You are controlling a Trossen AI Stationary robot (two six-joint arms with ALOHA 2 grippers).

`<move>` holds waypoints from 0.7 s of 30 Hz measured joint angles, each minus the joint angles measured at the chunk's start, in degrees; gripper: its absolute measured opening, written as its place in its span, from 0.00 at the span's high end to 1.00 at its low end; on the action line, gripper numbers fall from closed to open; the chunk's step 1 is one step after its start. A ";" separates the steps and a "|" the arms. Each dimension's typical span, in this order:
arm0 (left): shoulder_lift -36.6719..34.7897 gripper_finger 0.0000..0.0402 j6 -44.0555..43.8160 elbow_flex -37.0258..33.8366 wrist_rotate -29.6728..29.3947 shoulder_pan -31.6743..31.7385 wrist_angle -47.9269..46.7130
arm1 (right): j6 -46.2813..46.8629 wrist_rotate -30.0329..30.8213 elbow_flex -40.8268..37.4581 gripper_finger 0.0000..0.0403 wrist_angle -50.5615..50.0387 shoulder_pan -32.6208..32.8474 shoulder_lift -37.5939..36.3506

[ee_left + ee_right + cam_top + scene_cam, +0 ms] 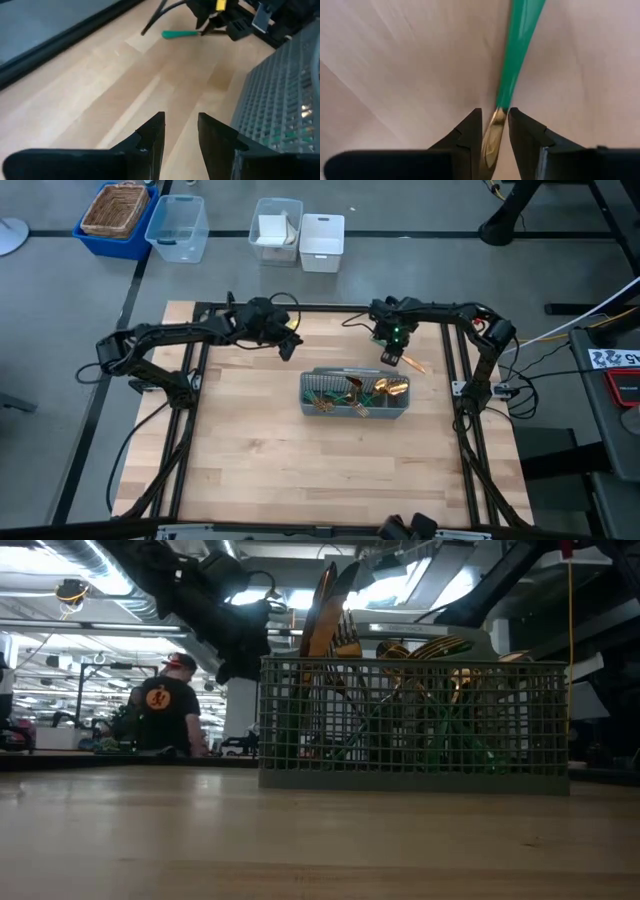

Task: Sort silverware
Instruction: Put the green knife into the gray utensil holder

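Observation:
The grey mesh caddy [355, 396] sits mid-table, right of centre, with several gold, teal-handled pieces of silverware [430, 700] standing or leaning inside it. My right gripper [392, 356] is just beyond the caddy's far right corner, part open over one teal-handled piece [519, 50]. That piece's gold end [414, 365] sticks out toward the right. My left gripper [290, 340] hovers over bare wood just beyond the caddy's far left corner. Its fingers [155, 131] are a little apart and hold nothing. My right gripper has its two open fingers either side of the piece at the gold neck [496, 120], where the teal handle ends. The fingers come from above, nearly straight down. The handle [180, 34] runs out ahead of the fingers, on the wood.
Beyond the table's far edge stand a blue bin holding a wicker basket [115, 215], a clear tub [180, 225] and two white boxes [300, 235]. A black frame [190, 380] borders the wood. A person [165, 710] works in the room behind. The near half of the table is bare wood.

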 joint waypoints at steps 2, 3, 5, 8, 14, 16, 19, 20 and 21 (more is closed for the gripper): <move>0.00 0.73 -0.04 -0.32 0.02 -0.54 0.42 | -0.02 0.18 -1.08 0.77 0.34 -0.51 -0.02; 0.00 0.73 -0.12 -0.53 0.04 -0.72 1.23 | 0.00 0.14 -1.60 0.77 0.60 -0.86 -0.02; 0.00 0.73 -0.16 -0.81 0.01 -1.09 2.22 | 0.07 -0.22 -2.43 0.77 1.46 -1.49 -0.10; 0.00 0.73 -0.26 -0.86 0.02 -1.47 3.16 | 0.05 -1.45 -3.44 0.77 2.97 -2.09 -0.40; 0.00 0.73 -0.29 -0.86 0.01 -1.54 4.36 | 0.02 -1.98 -3.73 0.77 4.16 -1.95 -0.38; 0.00 0.73 -0.48 -0.86 0.02 -1.54 4.31 | 0.10 -2.07 -3.22 0.77 3.66 -1.95 -0.25; 0.00 0.73 -0.33 -0.86 0.00 -1.54 4.31 | 0.43 -2.39 -1.53 0.77 2.63 -1.95 0.15; 0.00 0.73 -0.32 -0.86 0.00 -1.54 4.30 | 0.59 -2.39 -0.81 0.77 3.62 -1.95 0.18; 0.00 0.73 -0.31 -0.86 0.00 -1.52 4.31 | 0.59 -2.41 -0.16 0.77 4.19 -1.95 0.16</move>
